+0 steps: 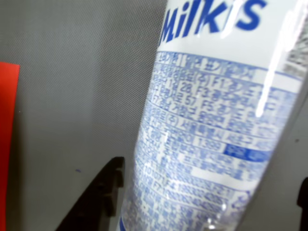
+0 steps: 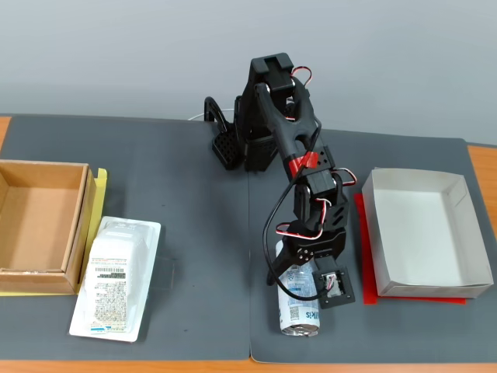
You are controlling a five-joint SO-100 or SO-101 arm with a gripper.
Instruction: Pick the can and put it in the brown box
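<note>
In the wrist view, the can (image 1: 207,125) fills most of the frame, running from the lower middle up to the top right, white with blue "Milkis" lettering and dense blue small print. A black finger (image 1: 98,197) of the gripper (image 1: 192,202) shows at the lower left, just beside the can's side, and a sliver of another dark part sits at the right edge (too little of it shows to say what it is). The can lies between the two. Beneath is a dark grey mat (image 1: 72,86), and a red sheet (image 1: 7,144) enters from the left edge.

In the fixed view, the black arm (image 2: 291,148) reaches from its base at the back of the mat (image 2: 194,233) down toward the front. Its gripper (image 2: 299,291) is lowered over the can (image 2: 299,317), which lies on the mat near the front edge, silver end toward the camera. The jaws straddle the can's upper part, though whether they press on it I cannot tell. The brown box (image 2: 74,225) stands at the far left, well apart from the can. A white plastic packet (image 2: 116,278) with a label lies just beside that box. At the right, a white paper box (image 2: 423,233) rests on the red sheet (image 2: 365,256).
</note>
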